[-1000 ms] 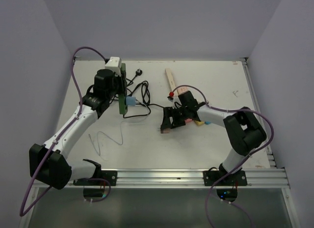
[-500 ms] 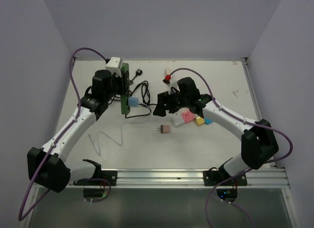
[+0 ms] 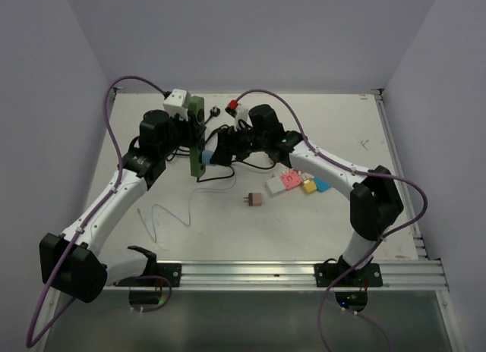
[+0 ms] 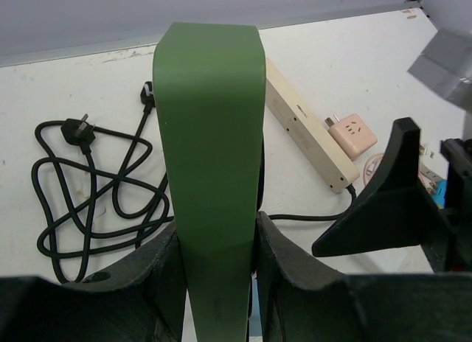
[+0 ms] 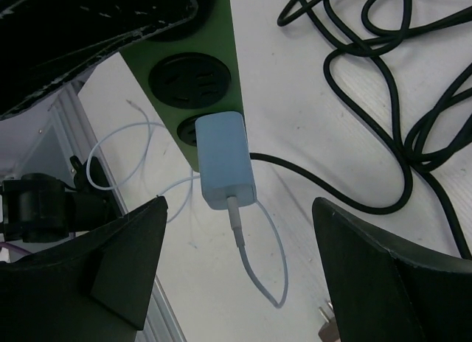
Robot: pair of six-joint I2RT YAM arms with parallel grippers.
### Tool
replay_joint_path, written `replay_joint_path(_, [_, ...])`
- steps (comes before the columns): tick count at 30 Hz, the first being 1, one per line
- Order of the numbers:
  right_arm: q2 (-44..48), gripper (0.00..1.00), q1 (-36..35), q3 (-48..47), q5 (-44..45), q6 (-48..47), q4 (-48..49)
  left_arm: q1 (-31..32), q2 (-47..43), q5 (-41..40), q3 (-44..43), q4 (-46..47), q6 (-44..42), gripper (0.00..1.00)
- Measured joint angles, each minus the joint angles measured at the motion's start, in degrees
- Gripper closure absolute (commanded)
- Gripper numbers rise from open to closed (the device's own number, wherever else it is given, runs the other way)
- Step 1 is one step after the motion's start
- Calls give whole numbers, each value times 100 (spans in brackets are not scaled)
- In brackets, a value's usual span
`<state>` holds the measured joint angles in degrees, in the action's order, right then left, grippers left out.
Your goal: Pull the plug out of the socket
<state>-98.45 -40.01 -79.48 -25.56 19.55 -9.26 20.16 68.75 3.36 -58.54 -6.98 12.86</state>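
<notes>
The white surface (image 3: 364, 139) is boxed by pale walls (image 3: 250, 33) on its left, far and right sides, with a metal rail (image 3: 304, 272) along the near edge; its right half and near middle lie bare, the widest free room; the far-left part is crowded. There the socket (image 3: 197, 136) stands lifted on its long edge, pinched across its width by the left claw (image 3: 188, 139), whose fingers (image 4: 166, 276) press both flanks; its black cord (image 4: 77, 128) lies coiled on the surface just beside. The right claw (image 5: 237, 206) is spread wide, fingers either side of the light blue plug (image 5: 225, 161) and apart from it; the plug sits in the outlet nearest the strip's end. A beige strip (image 4: 306, 132), coloured adapters (image 3: 296, 181) and a lone pink adapter (image 3: 255, 201) lie near the middle; a thin white cable (image 5: 254, 261) leaves the plug. From above, the right claw covers most of the plug; the left wrist sees only the socket's plain back; the prongs are hidden; further outlets vanish behind the left claw.
</notes>
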Motion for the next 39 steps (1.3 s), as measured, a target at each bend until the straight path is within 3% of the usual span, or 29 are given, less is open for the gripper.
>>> replay_joint_path(7, [-538, 27, -208, -251, -98, 48, -9, 0, -26, 33, 35, 17, 0, 100])
replay_joint_path(10, [-627, 39, -280, -308, -103, 59, -11, 0, -48, 33, 48, 35, -2, 100])
replay_joint_path(13, [-684, 56, -332, -356, -111, 68, -9, 0, -76, 33, 94, 59, -7, 100])
replay_joint_path(19, [-719, 100, -363, -378, -160, -15, -15, 0, -96, 22, 127, 61, -68, 100])
replay_joint_path(39, [138, 100, -385, 105, 127, -566, -483, 369, -203, -487, 122, 61, -271, 100])
